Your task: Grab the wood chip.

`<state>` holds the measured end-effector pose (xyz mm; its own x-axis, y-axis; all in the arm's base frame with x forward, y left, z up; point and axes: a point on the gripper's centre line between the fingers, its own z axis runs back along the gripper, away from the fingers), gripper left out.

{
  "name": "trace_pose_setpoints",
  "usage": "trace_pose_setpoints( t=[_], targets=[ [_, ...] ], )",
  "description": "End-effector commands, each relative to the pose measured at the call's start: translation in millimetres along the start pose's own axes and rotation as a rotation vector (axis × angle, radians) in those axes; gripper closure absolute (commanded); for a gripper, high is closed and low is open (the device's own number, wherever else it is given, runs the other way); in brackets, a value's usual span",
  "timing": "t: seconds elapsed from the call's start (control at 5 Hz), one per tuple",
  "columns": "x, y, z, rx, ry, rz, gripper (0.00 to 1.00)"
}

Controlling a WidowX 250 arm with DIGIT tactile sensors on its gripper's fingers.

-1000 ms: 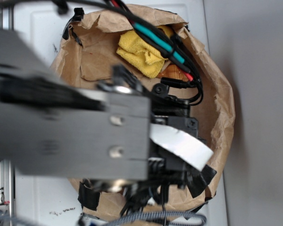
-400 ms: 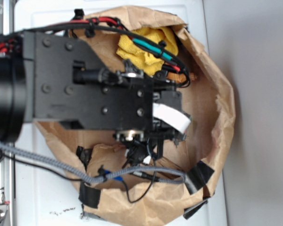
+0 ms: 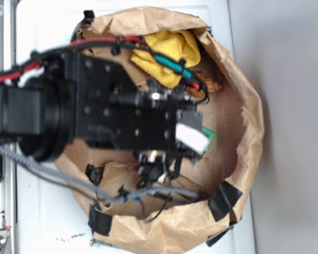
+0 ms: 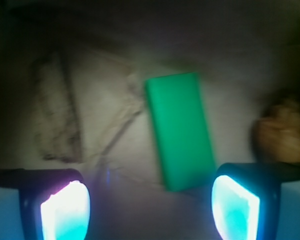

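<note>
Brown paper bag [image 3: 244, 121] interior, hand [image 4: 150, 205] hovering with fingers spread wide, holding nothing.
Green block [image 4: 180, 130] lies between them; wood chip [image 4: 57, 107], blurry, probably right.

The bag [image 3: 244, 114] is crumpled matt brown paper, patched with black tape [image 3: 225, 194]. The rag [image 3: 167, 53] looks like soft yellow cloth, kinda fuzzy. The block [image 4: 180, 130] is smooth green, plastic-looking. The wood chip [image 4: 55, 107] is rough, streaky and dull. The arm [image 3: 122, 114] is matt black plastic, and the table [image 3: 47, 222] is smooth white.
</note>
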<state>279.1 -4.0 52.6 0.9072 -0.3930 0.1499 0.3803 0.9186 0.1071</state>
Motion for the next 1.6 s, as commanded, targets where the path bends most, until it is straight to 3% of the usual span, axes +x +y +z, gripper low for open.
trace_pose_setpoints(
  t=[0.0,0.4,0.8,1.0,1.2,1.4],
  targets=[
    [15.9,-25.6,44.4,-0.086,-0.077,-0.021,0.00],
    [26.8,-35.9,43.1,-0.158,-0.072,-0.036,0.00],
    [33.2,-39.6,9.3,-0.115,-0.081,-0.056,0.00],
    [33.5,-41.3,0.6,-0.134,-0.117,-0.084,0.00],
    [35.1,-34.2,-15.9,-0.106,-0.111,-0.079,0.00],
    [34.0,-28.4,-28.8,-0.116,-0.075,-0.080,0.00]
  ],
)
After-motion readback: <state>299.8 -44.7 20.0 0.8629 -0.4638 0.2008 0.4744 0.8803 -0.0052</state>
